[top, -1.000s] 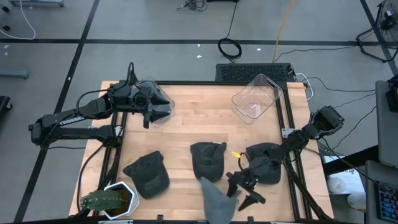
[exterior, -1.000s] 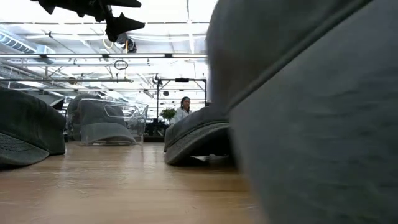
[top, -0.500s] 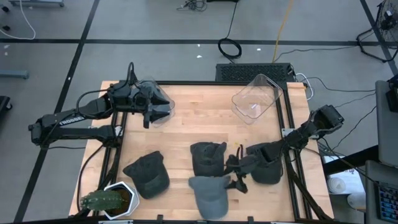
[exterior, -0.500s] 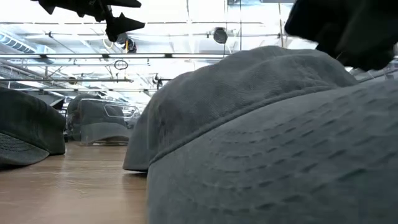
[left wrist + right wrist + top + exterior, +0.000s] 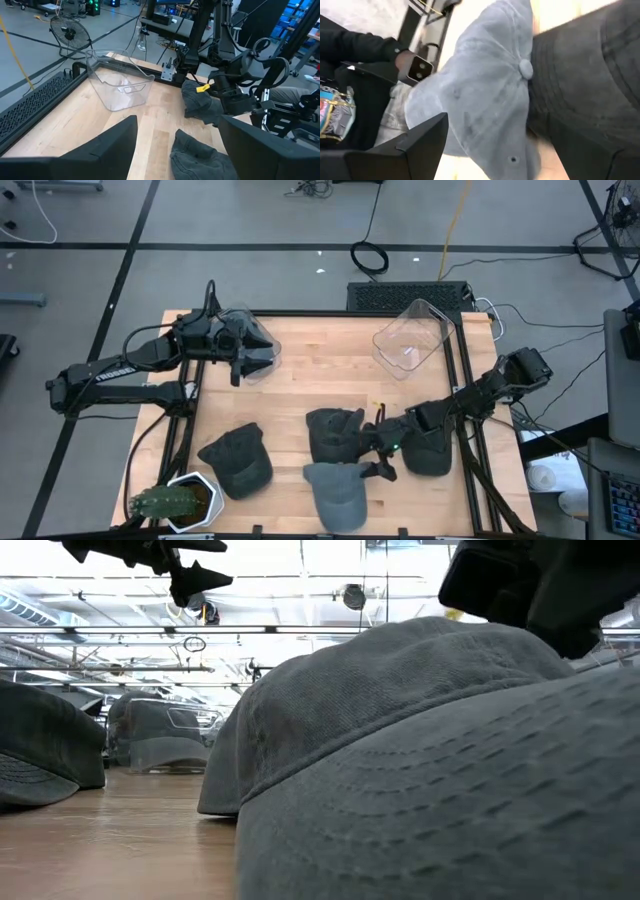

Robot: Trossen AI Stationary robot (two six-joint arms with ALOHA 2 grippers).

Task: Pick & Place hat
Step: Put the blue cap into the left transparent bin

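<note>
In the high view, a light grey cap (image 5: 335, 492) is lying on the wooden tabletop (image 5: 300, 395) at the lower centre of the frame, near the front edge, its crown toward the middle of the tabletop. The right gripper (image 5: 381, 459) is hovering just beside it, at the cap's upper right, with its fingers spread wide and holding nothing; the right arm is reaching in from the right edge of the frame, passing over a dark cap (image 5: 428, 442) lying at the lower right. Another dark cap (image 5: 334, 435) is resting just above the grey one in the frame, touching or nearly touching it, and a third dark cap (image 5: 238, 460) is sitting at the lower left. A potted cactus (image 5: 170, 502) is standing at the bottom-left corner of the tabletop. A clear plastic bin (image 5: 411, 339) is lying tilted at the upper right of the tabletop. The left gripper (image 5: 262, 356) is waiting at the upper left, over a second clear bin (image 5: 262, 341) with something dark in it, its fingers parted and empty. In the low view the grey cap (image 5: 430, 760) is filling most of the frame. In the right wrist view the grey cap (image 5: 480, 95), button showing on its crown, is lying between the dark fingers (image 5: 420, 140), untouched.
</note>
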